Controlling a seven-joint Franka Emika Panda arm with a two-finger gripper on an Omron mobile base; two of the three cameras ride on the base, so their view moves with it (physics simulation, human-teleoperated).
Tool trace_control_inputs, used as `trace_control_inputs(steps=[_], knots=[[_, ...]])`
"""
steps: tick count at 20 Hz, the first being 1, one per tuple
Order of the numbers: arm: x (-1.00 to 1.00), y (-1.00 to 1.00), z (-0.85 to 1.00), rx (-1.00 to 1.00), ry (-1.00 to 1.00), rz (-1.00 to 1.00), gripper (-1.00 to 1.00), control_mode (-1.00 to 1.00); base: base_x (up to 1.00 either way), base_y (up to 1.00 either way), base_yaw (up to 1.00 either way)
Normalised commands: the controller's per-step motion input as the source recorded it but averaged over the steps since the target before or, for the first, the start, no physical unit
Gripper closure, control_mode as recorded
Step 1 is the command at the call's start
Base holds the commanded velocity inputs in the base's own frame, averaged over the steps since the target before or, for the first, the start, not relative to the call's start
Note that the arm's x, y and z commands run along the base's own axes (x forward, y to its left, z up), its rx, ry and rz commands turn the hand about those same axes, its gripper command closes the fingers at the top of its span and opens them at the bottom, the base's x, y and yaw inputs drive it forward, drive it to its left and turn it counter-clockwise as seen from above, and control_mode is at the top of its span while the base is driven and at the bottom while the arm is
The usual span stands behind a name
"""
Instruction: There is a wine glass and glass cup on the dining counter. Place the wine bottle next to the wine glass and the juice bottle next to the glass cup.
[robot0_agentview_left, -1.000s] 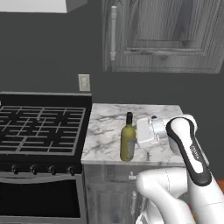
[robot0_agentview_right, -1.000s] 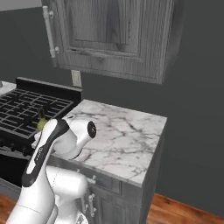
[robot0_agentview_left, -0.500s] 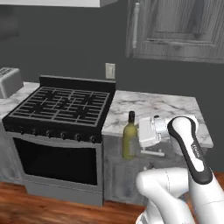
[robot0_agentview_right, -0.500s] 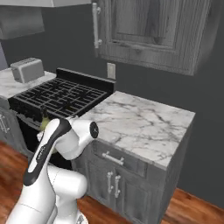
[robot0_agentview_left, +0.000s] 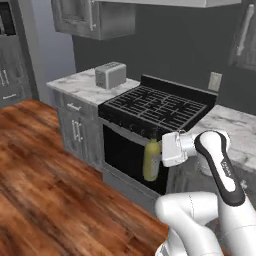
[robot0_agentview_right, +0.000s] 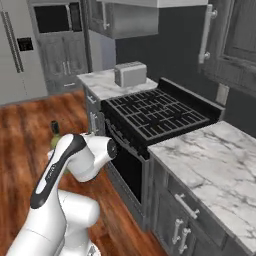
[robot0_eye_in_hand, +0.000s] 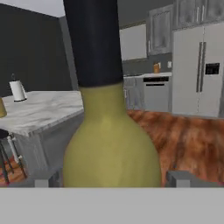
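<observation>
Hand view: carrying the wine bottle (robot0_eye_in_hand: 111, 144), its olive body and dark neck standing upright right in front of the lens, finger tips (robot0_eye_in_hand: 181, 178) closed against its two sides low down. Left base view: gripper (robot0_agentview_left: 156, 159) holding the same bottle out in front of the stove (robot0_agentview_left: 150, 112), clear of the floor and of any counter.

Step in hand, judged: transporting the bottle across the kitchen toward the dining counter (robot0_eye_in_hand: 43, 109), seen in the hand view as a marble-topped island beyond the bottle on the left. Wine glass not made out from here; a paper towel roll on its holder sitting on that top.

For doing it well: keeping the bottle vertical and the grip firm while the base is driving; holding it high enough to clear the counter edge on approach; locating the glass before lowering; setting down beside it, not touching.
</observation>
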Motion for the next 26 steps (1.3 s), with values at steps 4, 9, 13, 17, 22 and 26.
trace_control_inputs(steps=[4,9,13,17,22,26], knots=[[0.0,0.0,0.0,0.0,0.0,0.0,1.0,1.0,-0.39,0.04,0.79],[0.0,0.0,0.0,0.0,0.0,0.0,1.0,1.0,-0.42,0.1,0.73],[0.0,0.0,0.0,0.0,0.0,0.0,1.0,1.0,-0.48,0.24,0.55],[0.0,0.0,0.0,0.0,0.0,0.0,1.0,1.0,-0.41,0.45,0.35],[0.0,0.0,0.0,0.0,0.0,0.0,1.0,1.0,0.09,0.8,0.11],[0.0,0.0,0.0,0.0,0.0,0.0,1.0,1.0,0.27,0.88,0.07]])
